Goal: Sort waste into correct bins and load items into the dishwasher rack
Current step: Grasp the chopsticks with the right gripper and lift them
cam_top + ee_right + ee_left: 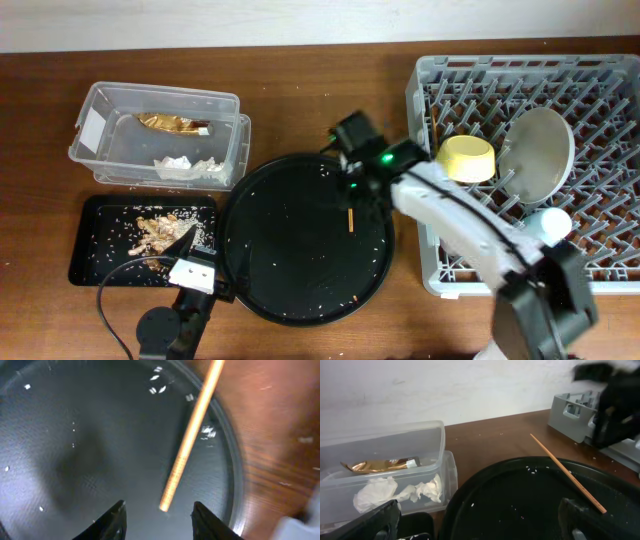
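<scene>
One wooden chopstick (351, 217) lies on the large round black tray (300, 250); it also shows in the left wrist view (567, 472) and the right wrist view (190, 440). My right gripper (160, 522) is open just above the chopstick's near end, which lies between the fingers, and it shows in the overhead view (350, 188). My left gripper (480, 527) is open and empty at the tray's left edge. The clear tub (110, 150) holds the golden-brown wrapper (172, 124) and white tissue (185, 165). The shallow black tray (95, 245) holds food scraps (160, 232). The rack (600, 250) holds the yellow bowl (467, 158) and the grey plate (540, 152).
A pale round cup-like thing (548, 222) sits in the rack beside my right arm. Rice-like crumbs are scattered over the round tray. A black cable (110, 300) loops at the front left. The table's far edge meets a white wall.
</scene>
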`<control>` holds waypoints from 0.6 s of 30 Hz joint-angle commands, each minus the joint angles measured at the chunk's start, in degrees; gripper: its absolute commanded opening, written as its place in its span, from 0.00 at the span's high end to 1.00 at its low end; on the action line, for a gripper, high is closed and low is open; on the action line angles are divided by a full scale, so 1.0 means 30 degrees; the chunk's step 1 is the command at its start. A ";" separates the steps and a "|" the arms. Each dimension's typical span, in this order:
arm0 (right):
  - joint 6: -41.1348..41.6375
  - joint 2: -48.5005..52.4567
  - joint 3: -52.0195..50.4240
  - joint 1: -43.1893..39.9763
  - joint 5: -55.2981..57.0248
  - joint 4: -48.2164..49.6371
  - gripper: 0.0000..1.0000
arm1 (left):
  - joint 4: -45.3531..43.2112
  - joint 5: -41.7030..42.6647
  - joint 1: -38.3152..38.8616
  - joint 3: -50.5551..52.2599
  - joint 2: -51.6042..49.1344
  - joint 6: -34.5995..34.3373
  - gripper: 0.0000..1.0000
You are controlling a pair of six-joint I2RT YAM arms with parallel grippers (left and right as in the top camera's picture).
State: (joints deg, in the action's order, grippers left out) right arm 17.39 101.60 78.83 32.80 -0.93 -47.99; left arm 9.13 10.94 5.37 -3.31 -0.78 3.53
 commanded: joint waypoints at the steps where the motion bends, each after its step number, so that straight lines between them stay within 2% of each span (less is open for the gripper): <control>1: 0.2667 0.2295 -0.0772 0.0182 0.0685 0.1464 0.56 | -0.0109 -0.0073 0.0073 0.0182 0.0138 0.0291 0.00; 5: 0.3417 0.4707 -0.0772 -0.0022 0.0911 0.3184 0.57 | -0.0109 -0.0073 0.0073 0.0182 0.0138 0.0291 0.00; 7: 0.3519 0.4976 -0.0772 -0.0095 0.0831 0.3111 0.92 | -0.0109 -0.0073 0.0073 0.0182 0.0138 0.0291 0.00; 8: 0.3519 0.4969 -0.0772 -0.0058 0.0801 0.2994 0.96 | -0.0102 -0.0073 0.0073 0.0182 0.0138 0.0291 0.00; 11: 0.3512 0.4787 -0.0729 -0.0066 0.0444 0.1945 0.96 | -0.0109 -0.0073 0.0073 0.0182 0.0138 0.0291 0.00; 13: 0.2419 0.3716 -0.0357 -0.0131 0.0539 0.1071 0.96 | -0.0109 -0.0073 0.0073 0.0182 0.0138 0.0291 0.00; 15: 0.0794 0.1180 0.0248 -0.0750 0.0758 -0.0073 0.96 | -0.0102 -0.0073 0.0073 0.0182 0.0138 0.0291 0.00; 18: -0.0364 -0.3337 0.0474 -0.3162 0.3585 -0.0860 0.96 | -0.0109 -0.0073 0.0073 0.0182 0.0138 0.0291 0.00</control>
State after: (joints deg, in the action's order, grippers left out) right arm 20.71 102.56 77.60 29.08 2.52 -50.17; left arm 9.13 10.94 5.37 -3.29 -0.78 3.53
